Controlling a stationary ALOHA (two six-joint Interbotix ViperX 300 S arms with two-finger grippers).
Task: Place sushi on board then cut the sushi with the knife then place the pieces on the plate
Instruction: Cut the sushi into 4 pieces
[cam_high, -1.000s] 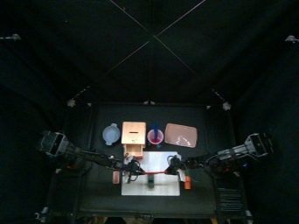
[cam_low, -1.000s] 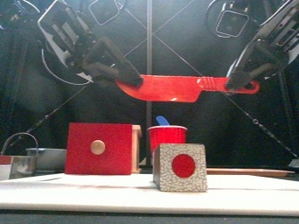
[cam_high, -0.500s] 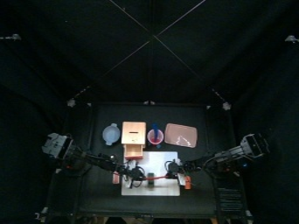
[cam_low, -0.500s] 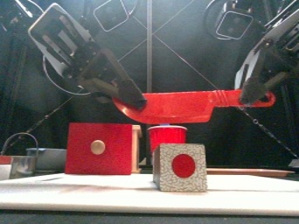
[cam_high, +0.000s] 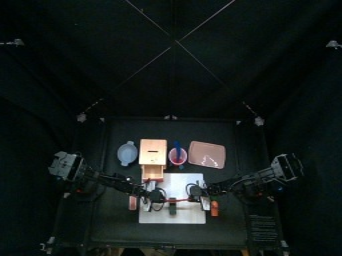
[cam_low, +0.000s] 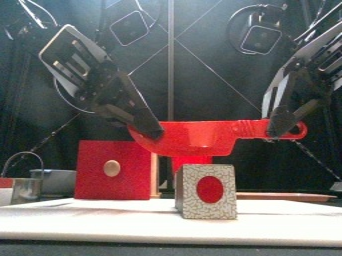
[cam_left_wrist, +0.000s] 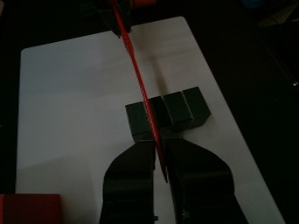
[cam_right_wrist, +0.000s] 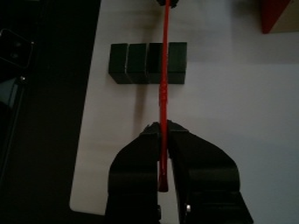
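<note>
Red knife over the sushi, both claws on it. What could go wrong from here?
1. The left claw and right claw each hold one end of the red knife; uneven descent could tilt or twist it loose.
2. Nothing steadies the sushi roll on the white board, so a press may tip or shove it.
3. I can't confirm the blade sits over a block seam; off it, the cut could jam.

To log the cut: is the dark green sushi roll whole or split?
Whole: the dark green toy sushi roll lies on the white cutting board, blocks touching without gaps, under the red toy knife.
</note>
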